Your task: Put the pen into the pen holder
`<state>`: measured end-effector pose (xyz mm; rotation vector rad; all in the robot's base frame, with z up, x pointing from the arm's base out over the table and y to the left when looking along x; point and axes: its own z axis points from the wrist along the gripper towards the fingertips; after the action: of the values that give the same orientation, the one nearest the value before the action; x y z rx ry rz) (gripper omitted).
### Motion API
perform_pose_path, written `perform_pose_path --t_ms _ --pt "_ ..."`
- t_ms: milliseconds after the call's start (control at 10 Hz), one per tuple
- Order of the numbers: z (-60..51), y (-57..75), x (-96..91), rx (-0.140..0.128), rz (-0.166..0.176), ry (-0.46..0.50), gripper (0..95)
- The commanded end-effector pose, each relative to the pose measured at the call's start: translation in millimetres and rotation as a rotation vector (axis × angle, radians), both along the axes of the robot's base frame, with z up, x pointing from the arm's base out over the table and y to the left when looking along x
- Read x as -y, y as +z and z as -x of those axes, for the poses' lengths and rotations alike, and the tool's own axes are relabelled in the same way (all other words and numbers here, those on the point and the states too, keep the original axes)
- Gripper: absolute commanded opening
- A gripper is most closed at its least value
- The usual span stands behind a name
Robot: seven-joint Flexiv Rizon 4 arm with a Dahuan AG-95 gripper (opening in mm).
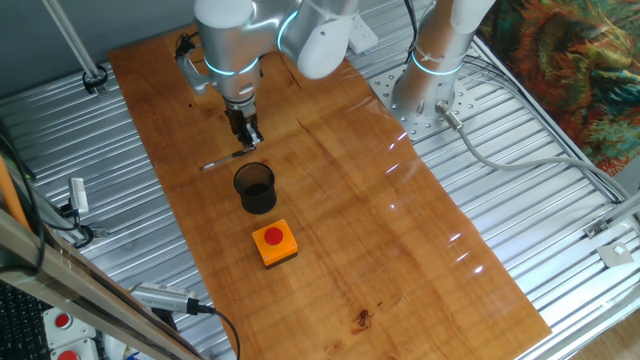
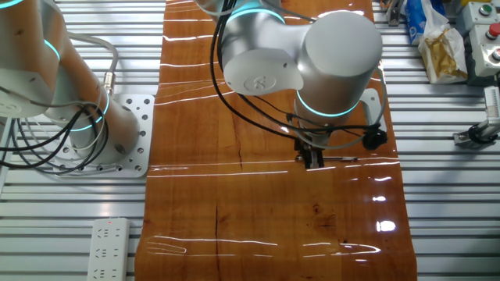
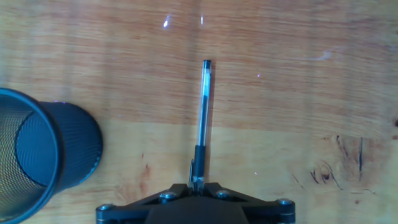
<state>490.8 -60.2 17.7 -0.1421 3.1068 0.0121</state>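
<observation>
The pen (image 3: pixel 203 118) is thin, with a clear silvery barrel and a dark end. In the hand view it runs straight away from my gripper (image 3: pixel 197 184), whose jaws are closed on its dark end. In one fixed view the pen (image 1: pixel 222 161) lies low over the wooden board, pointing left, with my gripper (image 1: pixel 247 143) at its right end. The pen holder (image 1: pixel 255 187), a black mesh cup, stands upright just in front of the gripper, at the left edge of the hand view (image 3: pixel 43 152). In the other fixed view my gripper (image 2: pixel 312 160) holds the pen (image 2: pixel 341 159); the cup is hidden.
An orange square box with a red button (image 1: pixel 274 243) stands in front of the cup. The wooden board (image 1: pixel 350 200) lies on a ribbed metal table. The arm's base (image 1: pixel 425 95) stands at the board's right. A power strip (image 2: pixel 106 248) lies off the board.
</observation>
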Motion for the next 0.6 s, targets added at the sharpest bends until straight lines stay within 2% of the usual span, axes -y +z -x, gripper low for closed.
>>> perform_pose_path --t_ms 100,200,600 --pt "0.9 0.7 0.3 -0.005 0.003 0.01 38.0" --pt "0.9 0.7 0.3 -0.005 0.004 0.018 57.0" --pt "0.9 -1.8 0.3 -0.005 0.005 0.026 57.0"
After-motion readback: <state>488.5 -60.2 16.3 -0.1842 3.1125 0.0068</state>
